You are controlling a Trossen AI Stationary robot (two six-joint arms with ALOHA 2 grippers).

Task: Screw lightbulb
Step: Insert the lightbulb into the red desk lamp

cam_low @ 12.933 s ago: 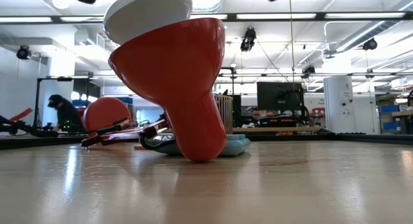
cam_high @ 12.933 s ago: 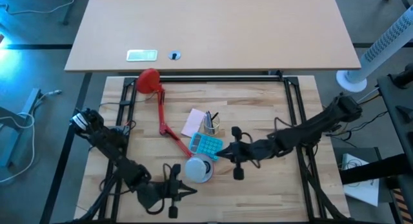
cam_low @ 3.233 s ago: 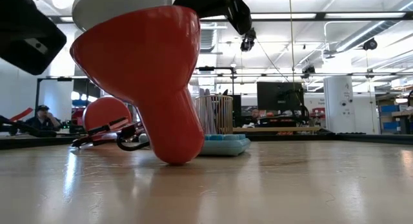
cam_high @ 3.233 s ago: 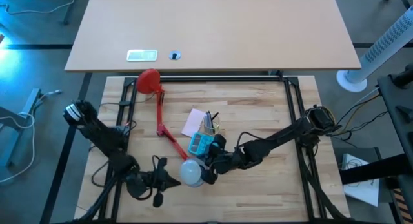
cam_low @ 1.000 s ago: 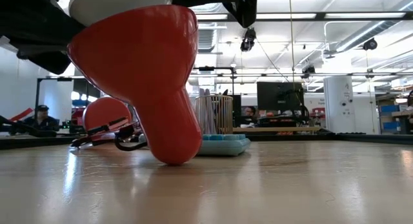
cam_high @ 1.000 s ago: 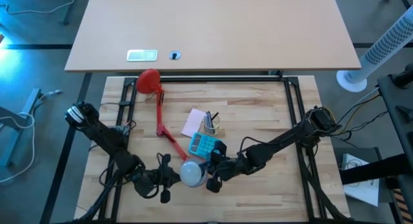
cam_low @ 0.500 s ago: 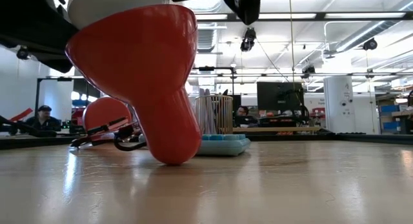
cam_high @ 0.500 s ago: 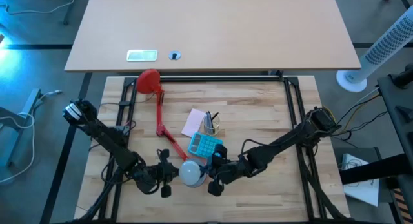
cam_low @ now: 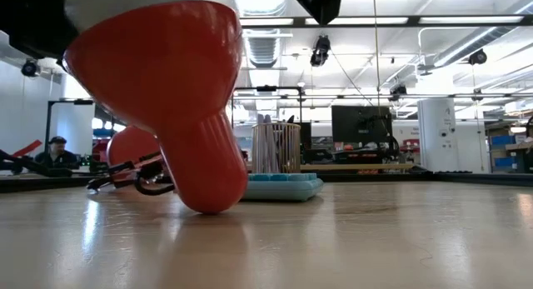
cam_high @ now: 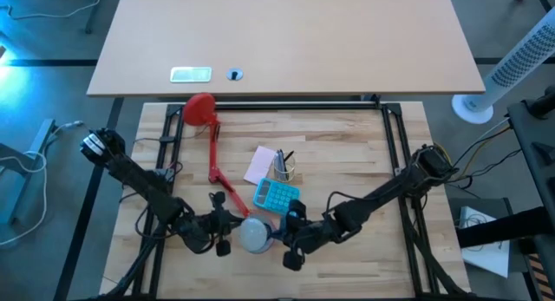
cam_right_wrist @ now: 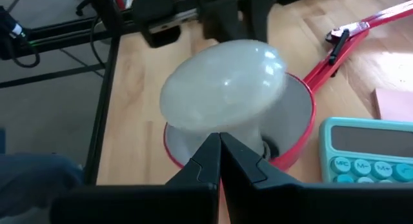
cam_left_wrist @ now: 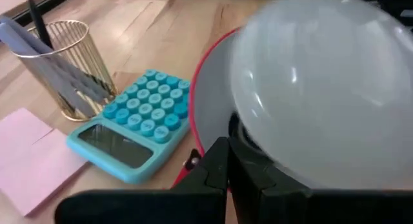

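The white lightbulb (cam_right_wrist: 222, 82) sits with its domed head up in the red lamp shade (cam_low: 166, 89), which stands tilted on its narrow back end on the table. My left gripper (cam_left_wrist: 226, 150) is shut at the shade's left side (cam_high: 227, 226). My right gripper (cam_right_wrist: 219, 139) is shut at the shade's right side (cam_high: 276, 237). Both point in under the bulb's head (cam_left_wrist: 322, 88). The bulb's neck and screw base are hidden. My left gripper lays its shut fingers (cam_left_wrist: 216, 172) over the shade's red rim (cam_left_wrist: 193, 130), coming nearly level from the table's left, tips under the bulb's head. The fingers hide the place of contact. My right gripper lays its shut fingers (cam_right_wrist: 206, 162) over the shade's opposite rim (cam_right_wrist: 169, 146), coming from the table's right, tips below the bulb's head. The fingers cover the spot where they meet the shade.
Just behind the shade lie a teal calculator (cam_high: 276, 194), a gold wire pen cup (cam_high: 283, 168) and a pink note pad (cam_high: 260, 165). The lamp's red arm (cam_high: 215, 158) runs back to its round base (cam_high: 199, 108). A person (cam_low: 57, 147) sits in the room beyond.
My left gripper has moved away from the near edge, up to the shade's left rim. My right gripper has shifted slightly toward the near edge. The shade has slid a little toward the table's left and tipped further.
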